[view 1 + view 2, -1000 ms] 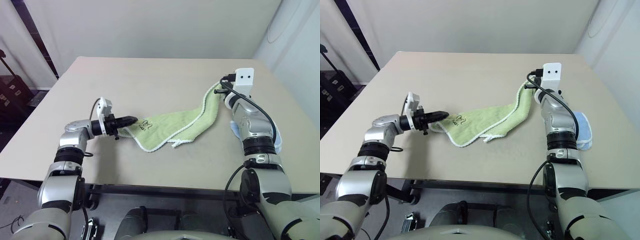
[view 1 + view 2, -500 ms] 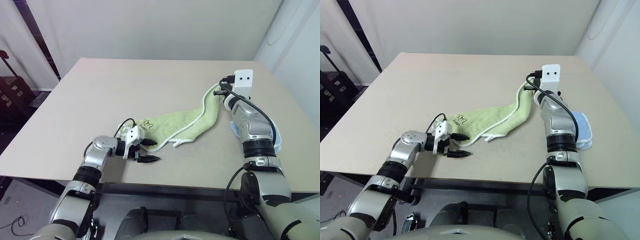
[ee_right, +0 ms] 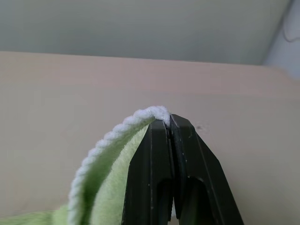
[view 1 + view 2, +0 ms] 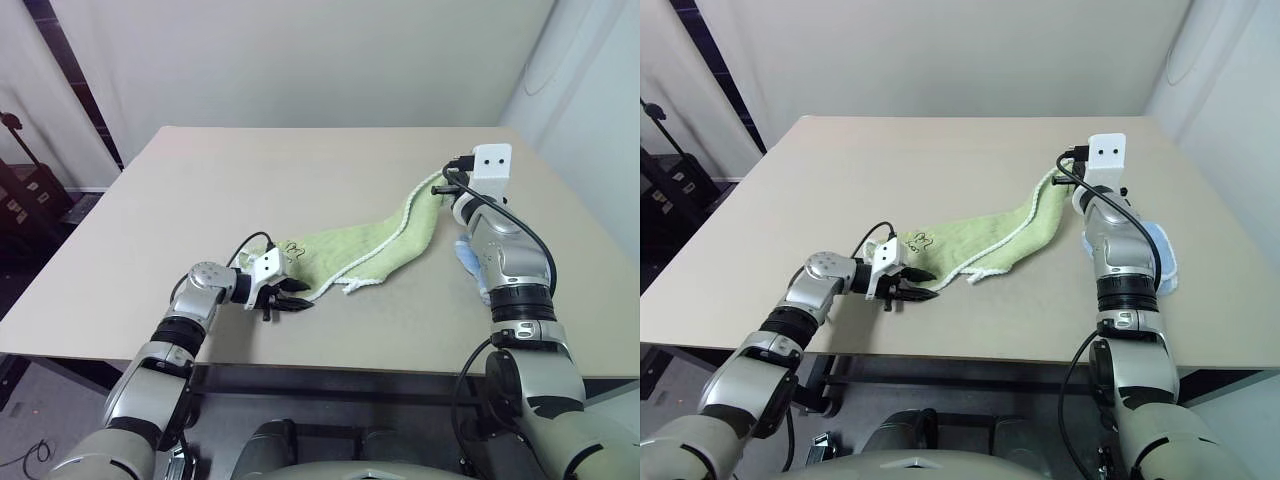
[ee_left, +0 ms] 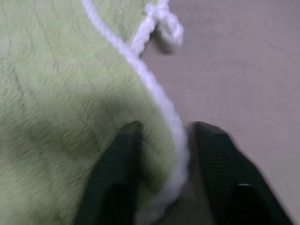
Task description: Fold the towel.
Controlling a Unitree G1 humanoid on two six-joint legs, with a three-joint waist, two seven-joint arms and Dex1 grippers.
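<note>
The light green towel (image 4: 380,245) lies stretched in a rumpled band across the table, its dark doodle (image 4: 293,249) near the left end. My left gripper (image 4: 295,298) sits low at the towel's near left corner. In the left wrist view its fingers (image 5: 117,178) are closing on the white-edged hem (image 5: 161,105) between them. My right gripper (image 4: 440,183) holds the far right corner lifted off the table. The right wrist view has it shut (image 3: 168,123) on the white stitched edge (image 3: 117,129).
The beige table (image 4: 250,180) stretches wide behind the towel. A smaller light blue towel (image 4: 1160,255) lies under my right forearm near the table's right edge. The front edge runs just below my left gripper. A white wall stands behind.
My left gripper let go of the corner by the doodle, dropped toward the front edge with its jaws wide, and is now closing on the near hem. The right gripper kept its hold.
</note>
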